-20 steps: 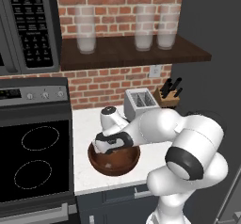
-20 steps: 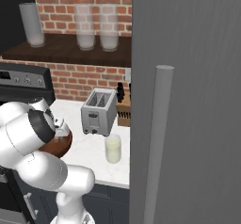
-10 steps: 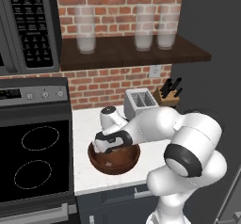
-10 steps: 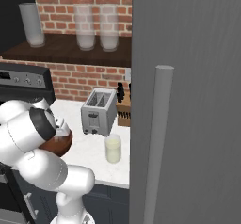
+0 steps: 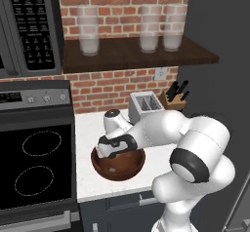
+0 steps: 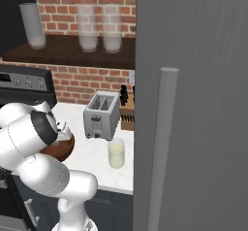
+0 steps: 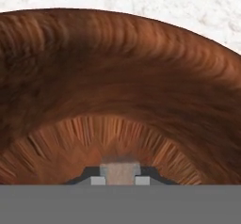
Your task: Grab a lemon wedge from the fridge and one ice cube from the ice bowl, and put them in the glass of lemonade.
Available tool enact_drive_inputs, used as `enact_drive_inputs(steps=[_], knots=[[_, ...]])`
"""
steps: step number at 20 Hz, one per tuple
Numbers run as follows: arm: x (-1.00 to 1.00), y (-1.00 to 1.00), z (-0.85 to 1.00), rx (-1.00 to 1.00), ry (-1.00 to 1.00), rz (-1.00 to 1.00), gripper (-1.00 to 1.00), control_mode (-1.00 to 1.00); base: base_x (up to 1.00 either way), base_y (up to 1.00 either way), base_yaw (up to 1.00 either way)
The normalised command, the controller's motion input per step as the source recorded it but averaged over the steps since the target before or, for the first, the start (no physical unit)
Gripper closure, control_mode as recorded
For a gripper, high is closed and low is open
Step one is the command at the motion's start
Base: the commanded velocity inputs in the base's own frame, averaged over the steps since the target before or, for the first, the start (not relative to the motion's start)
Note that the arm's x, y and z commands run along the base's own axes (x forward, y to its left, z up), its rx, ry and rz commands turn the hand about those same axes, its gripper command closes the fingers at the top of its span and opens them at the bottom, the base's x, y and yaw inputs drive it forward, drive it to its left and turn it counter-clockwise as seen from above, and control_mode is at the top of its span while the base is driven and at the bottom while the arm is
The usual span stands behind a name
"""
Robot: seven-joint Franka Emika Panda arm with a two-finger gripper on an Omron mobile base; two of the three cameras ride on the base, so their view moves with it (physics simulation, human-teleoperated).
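- One claw (image 7: 120, 180), reaching down into the wooden bowl (image 5: 118, 165), is pinched narrow on a small pale ice cube (image 7: 120, 172) at the bowl's bottom.
- Bowl sits on the white counter (image 5: 161, 154), beside the stove (image 5: 34, 170).
- Glass of lemonade (image 6: 116, 153) stands before the toaster (image 6: 101, 114), near the fridge (image 6: 203, 104).

Silver toaster (image 5: 145, 105) on white counter (image 5: 90, 181); knife block (image 5: 177, 95) just beside; stove (image 5: 35, 167) left.
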Motion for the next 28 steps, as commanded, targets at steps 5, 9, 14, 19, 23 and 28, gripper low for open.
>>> enact_drive_inputs(steps=[5,9,14,19,23,28], knots=[[0.0,0.0,0.0,0.0,0.0,0.0,1.0,-1.0,0.0,0.0,0.0],[-0.04,0.0,0.52,0.0,-0.03,0.0,1.0,-1.0,0.0,0.0,0.0],[-0.03,0.04,0.95,-0.01,-0.06,0.03,1.0,-1.0,0.0,0.0,0.0],[0.0,0.06,0.54,0.01,-0.08,0.01,1.0,-1.0,0.0,0.0,0.0],[-0.01,0.0,0.15,0.02,-0.06,0.0,1.0,-1.0,0.0,0.0,0.0],[-0.1,0.0,0.08,0.02,-0.08,0.0,1.0,-1.0,0.0,0.0,0.0]])
